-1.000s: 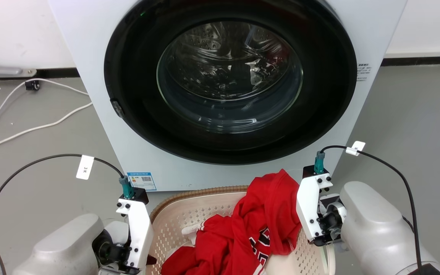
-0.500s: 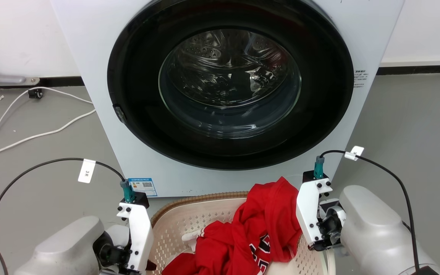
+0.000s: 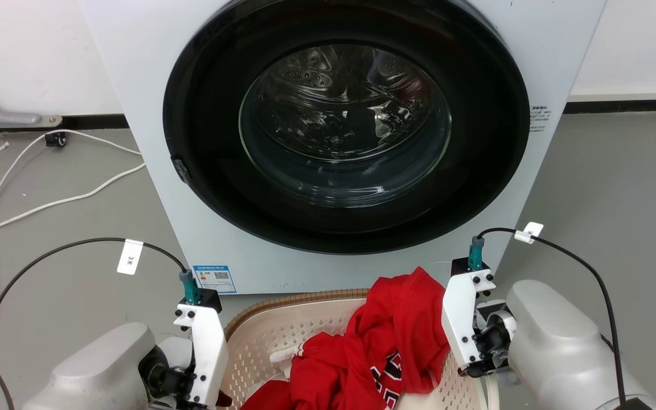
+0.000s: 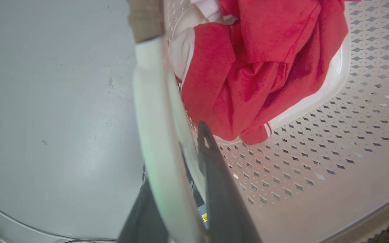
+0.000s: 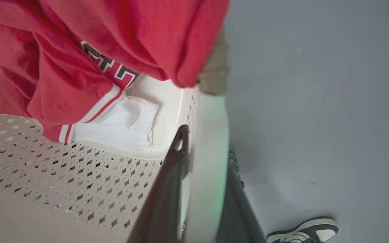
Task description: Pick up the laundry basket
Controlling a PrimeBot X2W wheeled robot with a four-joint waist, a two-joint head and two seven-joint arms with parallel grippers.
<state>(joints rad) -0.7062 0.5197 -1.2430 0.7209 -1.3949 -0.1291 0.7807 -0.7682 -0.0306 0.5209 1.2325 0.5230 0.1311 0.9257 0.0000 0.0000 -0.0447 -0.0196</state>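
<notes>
The left forearm [image 3: 94, 370] and right forearm [image 3: 556, 341] reach forward low, one on each side of the laundry basket [image 3: 259, 341], fingers pointing down at its sides. The left gripper [image 4: 176, 158] straddles the basket's left loop handle [image 4: 154, 111], one dark finger inside the perforated wall and one outside, pinching the white handle between them. The right gripper [image 5: 206, 143] pinches the right loop handle [image 5: 211, 135] the same way.

In the basket a crumpled red garment [image 3: 396, 336] with white trim is heaped toward the right side and drapes over the brown rim there, with a white cloth [image 5: 120, 125] under it. The washer [image 3: 134, 85] stands just behind the basket. Whether the basket's base touches the grey floor [image 3: 618, 171] I cannot tell. A sneaker [image 5: 304, 231] rests on the floor outside the basket's right side.
</notes>
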